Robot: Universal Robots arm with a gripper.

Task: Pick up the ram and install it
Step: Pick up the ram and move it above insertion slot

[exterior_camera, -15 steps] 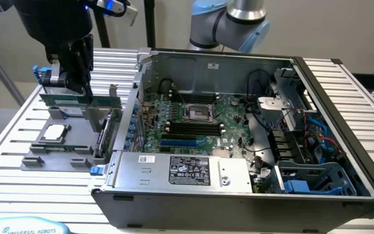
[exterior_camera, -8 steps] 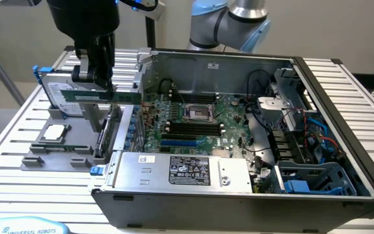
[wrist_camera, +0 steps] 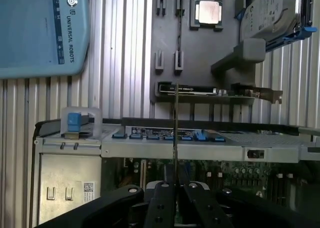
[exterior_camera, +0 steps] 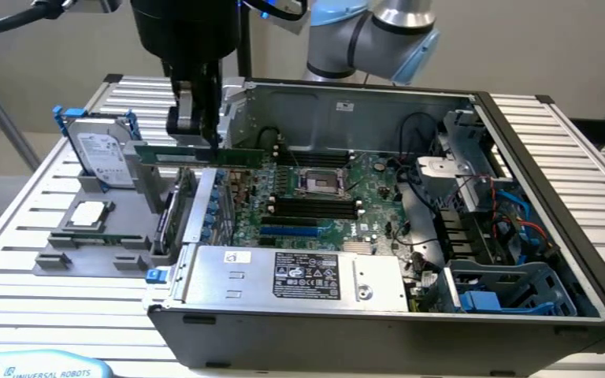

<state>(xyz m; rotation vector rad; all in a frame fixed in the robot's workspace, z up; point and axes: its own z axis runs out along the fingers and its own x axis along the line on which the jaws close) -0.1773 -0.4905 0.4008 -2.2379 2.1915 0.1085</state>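
Closure of the tool (exterior_camera: 194, 140) on the ram (exterior_camera: 218, 155) is shown. The thin green stick is pinched by its upper edge and held level, long side horizontal, above the rim of the case (exterior_camera: 387, 110), on the side nearest the grey fixture block (exterior_camera: 50, 260). In the wrist view the ram (wrist_camera: 175, 133) is seen edge-on, running straight out from the tool (wrist_camera: 175, 188). The black memory slots (exterior_camera: 308, 206) lie lower and further inside the case, on the motherboard (exterior_camera: 371, 185).

Trouble is judged most likely from the narrow grip. The stick could be tilted or slid between the fingers, so that its contact edge meets a slot askew and is jammed or bent. The case wall could also be struck if the stick is lowered too near the rim.
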